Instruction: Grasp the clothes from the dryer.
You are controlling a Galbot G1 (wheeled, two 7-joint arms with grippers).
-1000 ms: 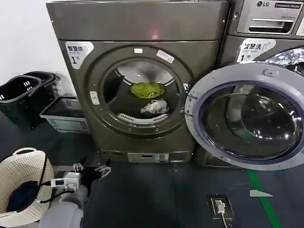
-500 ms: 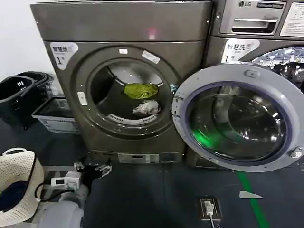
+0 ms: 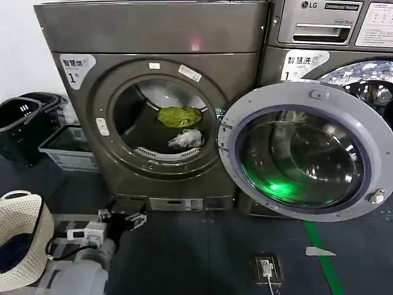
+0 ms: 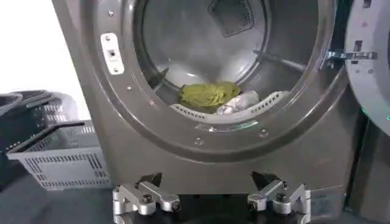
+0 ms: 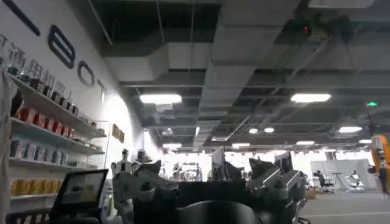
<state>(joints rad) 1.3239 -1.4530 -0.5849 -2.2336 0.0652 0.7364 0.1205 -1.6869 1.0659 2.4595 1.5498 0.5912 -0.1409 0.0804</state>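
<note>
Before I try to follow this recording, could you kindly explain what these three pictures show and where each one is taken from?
This is a two-armed robot facing a laundry machine. The head camera looks down at the dryer, whose round door is swung open. Inside the drum lie the clothes: a green bundle and a whitish bundle just in front of it. The left gripper is low in front of the dryer, open and holding nothing; its wrist camera looks past the fingers into the drum. The right arm's wrist camera points up at the room's ceiling, with the right gripper open in the foreground. A white basket and dark baskets stand on the left.
</note>
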